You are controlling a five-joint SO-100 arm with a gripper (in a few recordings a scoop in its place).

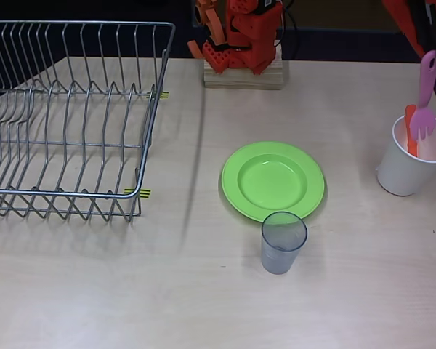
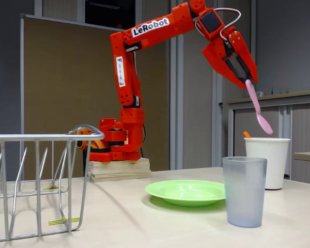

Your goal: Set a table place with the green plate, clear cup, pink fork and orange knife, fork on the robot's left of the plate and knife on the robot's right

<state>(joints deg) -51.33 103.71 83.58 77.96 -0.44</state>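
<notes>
One green plate [image 1: 273, 180] lies flat at centre frame of the overhead view on the counter [image 1: 94, 291]. One clear cup [image 1: 283, 242] stands upright just below the plate's lower rim in that view, appearing to touch or overlap it; in the fixed view the cup is at lower right, nearer the camera than the plate. One white cup [image 1: 407, 163] stands at the right edge of the overhead view, well apart from the plate. One orange knife [image 1: 410, 131] stands inside it, top showing above the rim. One pink fork [image 2: 259, 107] hangs tines down above the white cup, upper right of the fixed view. The gripper [image 2: 247, 77] has its fingers clamped on the fork's handle end. One wire dish rack [image 1: 65, 116] occupies the upper left of the overhead view.
</notes>
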